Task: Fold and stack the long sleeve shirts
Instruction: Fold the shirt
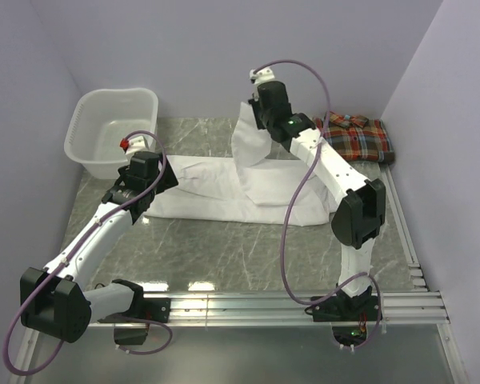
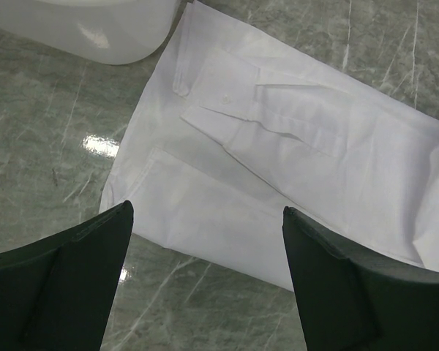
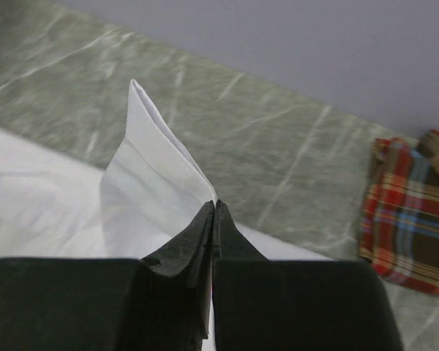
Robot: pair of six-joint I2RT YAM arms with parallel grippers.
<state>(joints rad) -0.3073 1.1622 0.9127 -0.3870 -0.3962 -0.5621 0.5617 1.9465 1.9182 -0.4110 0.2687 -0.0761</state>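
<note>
Two shirts: plaid shirt (image 1: 360, 138) aside, white shirt (image 1: 224, 196) flat, one end pinched in right gripper (image 3: 214, 208); left gripper (image 2: 205, 212) spread, empty.

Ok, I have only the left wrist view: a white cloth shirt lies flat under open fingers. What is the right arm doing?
Observer: The right gripper is shut on an edge of that plain white button-up shirt and holds it up above the green marble table.
Operator: Where is the other shirt?
Observer: The red-orange plaid cloth shirt lies folded at the table's far right corner, apart from the white one.
Operator: And the white tub at my top edge?
Observer: It is a white plastic laundry basket at the far left, just beyond the left gripper.
</note>
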